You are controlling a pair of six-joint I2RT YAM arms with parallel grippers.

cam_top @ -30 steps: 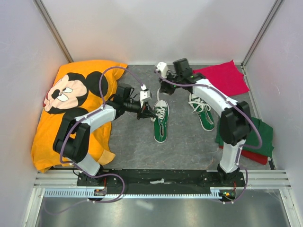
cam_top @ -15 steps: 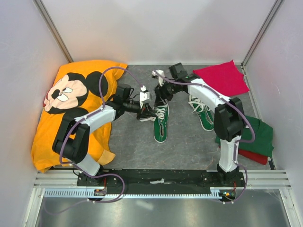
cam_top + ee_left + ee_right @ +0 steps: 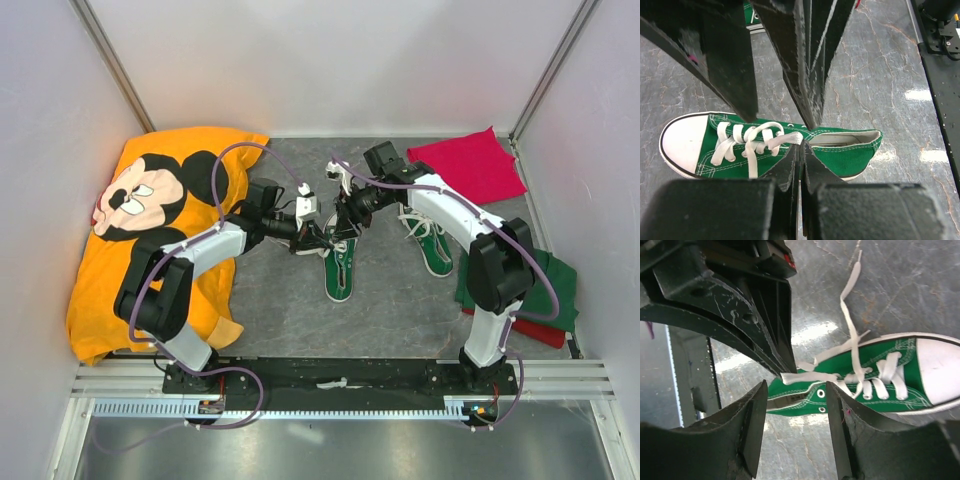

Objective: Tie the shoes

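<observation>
Your right gripper (image 3: 795,390) now sits lower, jaws half spread, over the shoe (image 3: 339,262) mid table (image 3: 280,310), left gripper (image 3: 800,150) pinches its loose lace (image 3: 852,315), no bow yet, second shoe (image 3: 428,240) toward the right edge apparently untied.

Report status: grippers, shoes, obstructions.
Left gripper shut on lace of middle shoe. Right gripper open, beside it. Other shoe untouched. Grippers crowded close.
</observation>
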